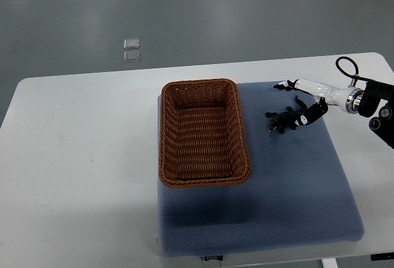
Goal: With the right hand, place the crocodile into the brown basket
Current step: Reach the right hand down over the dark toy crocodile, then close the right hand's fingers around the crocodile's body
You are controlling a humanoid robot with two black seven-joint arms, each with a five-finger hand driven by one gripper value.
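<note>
Brown basket point(201, 84) well apart from crocodile point(288, 119)

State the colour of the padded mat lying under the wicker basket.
The mat is dusty blue with a fine dotted weave, clearest in the top view.

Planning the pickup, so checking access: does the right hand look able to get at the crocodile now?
Probably yes. The right hand sits right beside the crocodile on the blue mat, with nothing between them. The brown basket stands further to the picture's left, clear of the approach.
</note>
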